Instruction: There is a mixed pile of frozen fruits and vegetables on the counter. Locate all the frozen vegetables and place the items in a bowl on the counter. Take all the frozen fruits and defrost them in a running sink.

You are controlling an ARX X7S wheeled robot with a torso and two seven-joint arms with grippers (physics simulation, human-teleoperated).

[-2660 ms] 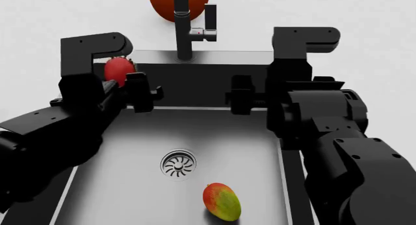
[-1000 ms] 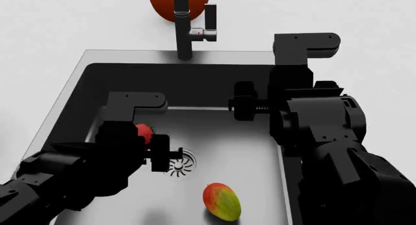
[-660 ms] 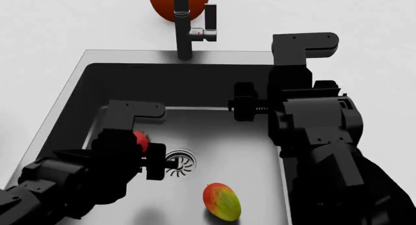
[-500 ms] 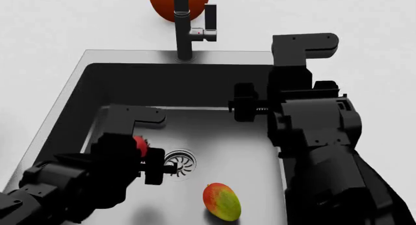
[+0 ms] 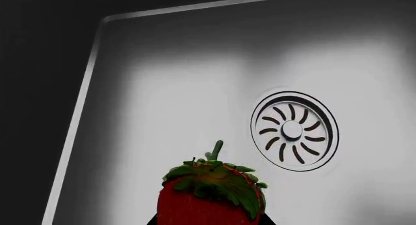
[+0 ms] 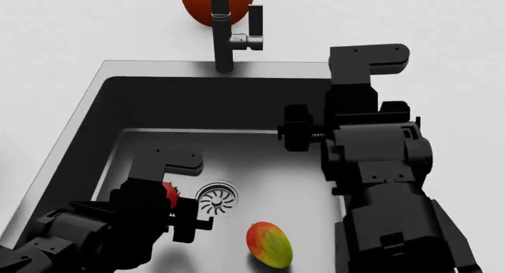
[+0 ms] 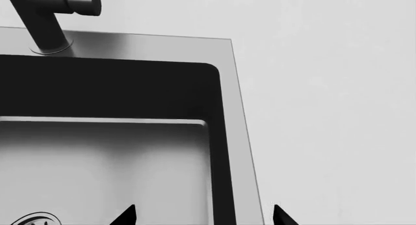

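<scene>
My left gripper (image 6: 170, 203) is shut on a red strawberry (image 6: 169, 192) with green leaves (image 5: 211, 198), low inside the steel sink (image 6: 261, 161) just left of the round slotted drain (image 6: 217, 199) (image 5: 294, 131). A red-yellow-green mango (image 6: 269, 244) lies on the sink floor to the right of the drain, near the front. My right gripper (image 6: 298, 131) (image 7: 202, 216) is open and holds nothing, above the sink's right rim (image 7: 240, 118). The frozen vegetables and the bowl are out of view.
A tall dark faucet (image 6: 221, 31) (image 7: 46, 20) stands at the back rim of the sink, with a round orange-red object (image 6: 197, 4) behind it. White counter (image 6: 47, 48) surrounds the basin. My bulky right arm (image 6: 379, 166) covers the sink's right side.
My left gripper has come down from the sink's back left rim into the basin with the strawberry, ending low beside the drain. The right arm has swung inward to the left. The mango has not moved.
</scene>
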